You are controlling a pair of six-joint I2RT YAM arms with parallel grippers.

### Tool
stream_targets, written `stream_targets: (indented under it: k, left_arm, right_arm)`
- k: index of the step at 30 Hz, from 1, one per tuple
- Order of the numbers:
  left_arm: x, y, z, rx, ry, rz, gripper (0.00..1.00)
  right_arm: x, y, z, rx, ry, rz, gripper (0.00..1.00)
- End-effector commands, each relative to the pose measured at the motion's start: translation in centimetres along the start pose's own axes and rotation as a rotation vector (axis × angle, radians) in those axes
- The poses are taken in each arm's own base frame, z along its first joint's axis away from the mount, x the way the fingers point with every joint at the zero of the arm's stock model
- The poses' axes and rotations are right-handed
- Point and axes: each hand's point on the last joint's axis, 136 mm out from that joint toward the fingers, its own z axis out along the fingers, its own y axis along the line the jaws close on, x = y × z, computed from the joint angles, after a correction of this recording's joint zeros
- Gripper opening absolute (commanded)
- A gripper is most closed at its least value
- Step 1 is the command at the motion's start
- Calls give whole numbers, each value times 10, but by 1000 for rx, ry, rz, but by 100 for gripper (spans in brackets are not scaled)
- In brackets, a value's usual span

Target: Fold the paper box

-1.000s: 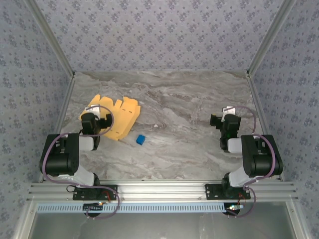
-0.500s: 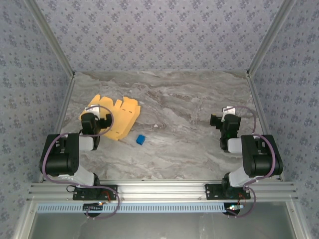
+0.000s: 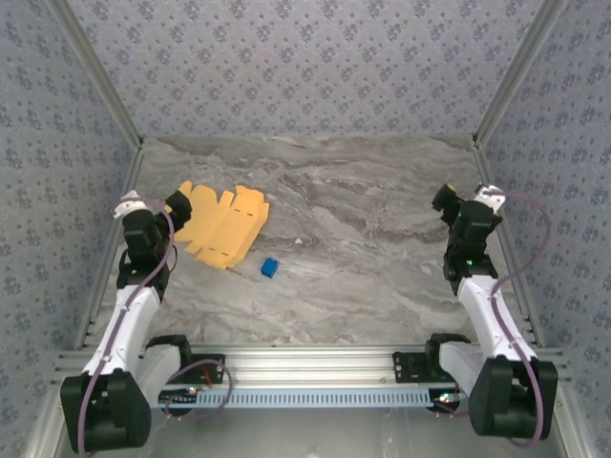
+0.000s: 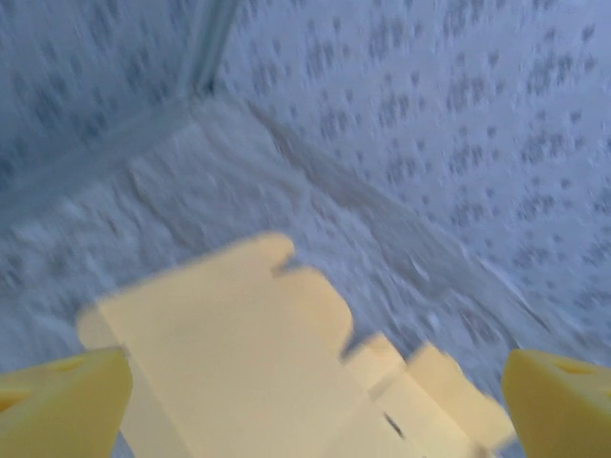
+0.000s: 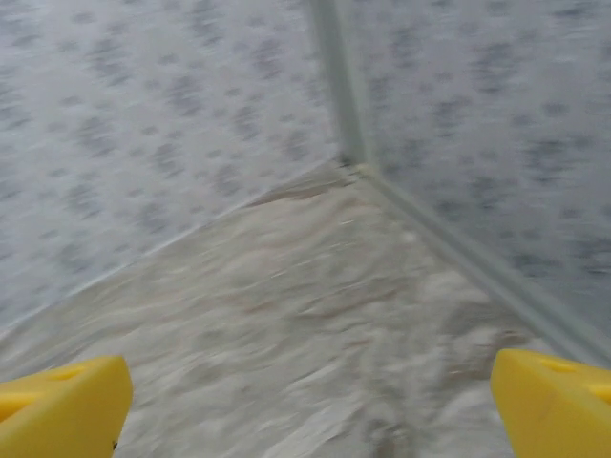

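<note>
The paper box (image 3: 221,224) lies flat on the marble table at the left, a yellow-orange card cut-out with flaps and tabs. It also shows blurred in the left wrist view (image 4: 277,363), between and beyond my yellow fingertips (image 4: 62,396). My left gripper (image 3: 178,202) hovers at the box's left edge, raised, jaws wide open with nothing held. My right gripper (image 3: 443,198) is raised at the far right, open and empty, over bare marble; its yellow fingertips (image 5: 67,405) frame the table's back right corner.
A tiny blue cube (image 3: 269,268) sits just right of the box's near corner. Patterned walls with metal corner posts (image 3: 496,86) close in the table on three sides. An aluminium rail (image 3: 305,363) runs along the near edge.
Both arms have unfolded and risen from their tucked poses. The left gripper swung out to the box's left edge; the right gripper swung toward the right wall. Box and cube stayed put.
</note>
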Motion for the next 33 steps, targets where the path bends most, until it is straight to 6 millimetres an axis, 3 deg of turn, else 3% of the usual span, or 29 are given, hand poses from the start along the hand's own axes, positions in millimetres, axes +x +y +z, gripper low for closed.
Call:
stream_targets:
  k: [1,5,10,15,20,25,31,33]
  left_arm:
    - [77,22,-10,-92,338,-156,99]
    - [98,35,-15,-150,437,-110,99]
    - [119,34,-8,-147,560,-89,99]
    - [134,30,0,-112,618,-100,97]
    - [148,22,1,-66,674,-110,87]
    - [167,5,-5,-8,732,-102,70]
    - [203,-41,-5,121,822,-92,55]
    - [212,-63,-2,164,844,-69,51]
  right_arm:
    - [65,79,-18,-268,353,-103,99]
    - [118,162,-56,-469,559,-401,99]
    - [172,245,-98,-718,726,-399,93]
    - [197,299,-120,-776,758,-418,89]
    - [216,320,-119,-775,791,-429,89]
    - [224,313,-107,-726,806,-428,88]
    - [211,301,-89,-700,797,-373,88]
    - [219,286,-85,-670,819,-377,88]
